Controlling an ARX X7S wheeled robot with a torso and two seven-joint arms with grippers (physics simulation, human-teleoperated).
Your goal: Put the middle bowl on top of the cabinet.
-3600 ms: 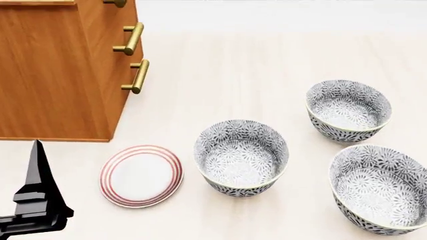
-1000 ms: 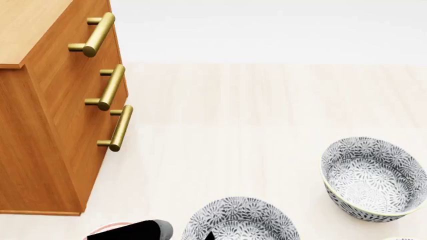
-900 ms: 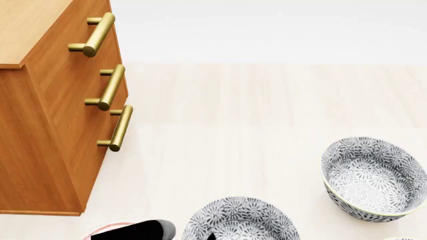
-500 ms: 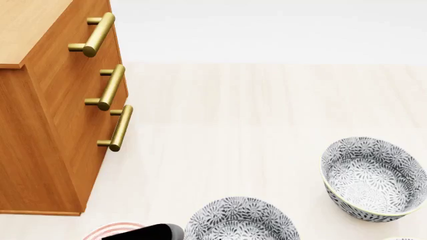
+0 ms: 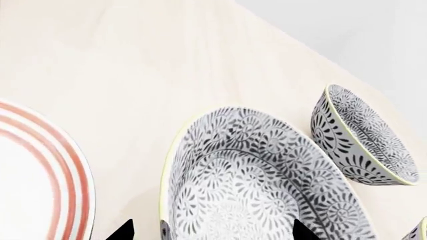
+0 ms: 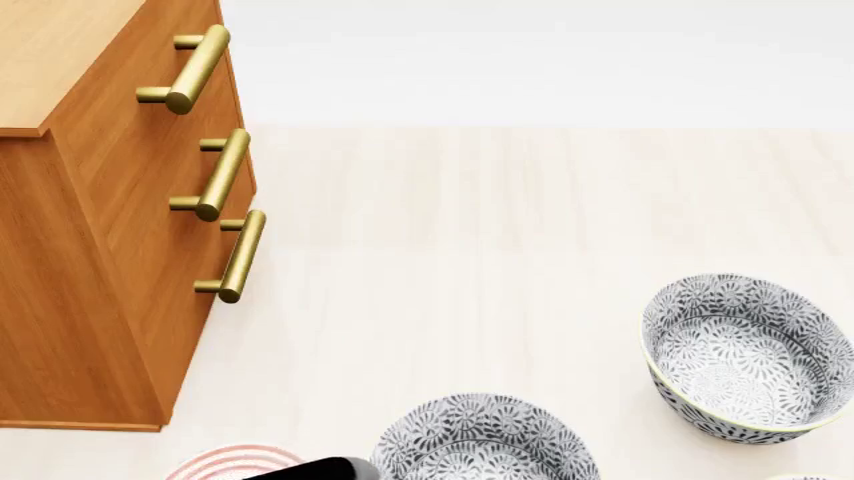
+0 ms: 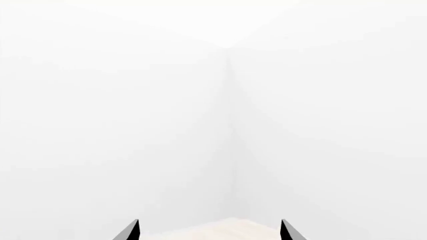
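The middle bowl (image 5: 260, 185), grey-and-white floral with a pale rim, fills the left wrist view and sits at the head view's bottom edge (image 6: 483, 440). My left gripper (image 5: 213, 232) is open right over it. One fingertip (image 5: 123, 231) is outside the rim on the plate's side and the other (image 5: 303, 231) is over the bowl's inside. Only a dark part of the left arm (image 6: 327, 468) shows in the head view. The orange-brown cabinet (image 6: 94, 230) stands at the left, its pale top (image 6: 54, 50) bare. My right gripper (image 7: 210, 230) is open, facing white walls.
A second floral bowl (image 6: 747, 355) (image 5: 363, 137) stands to the right on the pale floor. A white plate with red rings (image 6: 234, 462) (image 5: 40, 175) lies left of the middle bowl. Three brass handles (image 6: 220, 175) stick out from the cabinet's front.
The head view has risen since 3.6 s ago, cutting off the lower bowls and plate. Over the last second the left arm's dark part slid right along the bottom edge toward the middle bowl.
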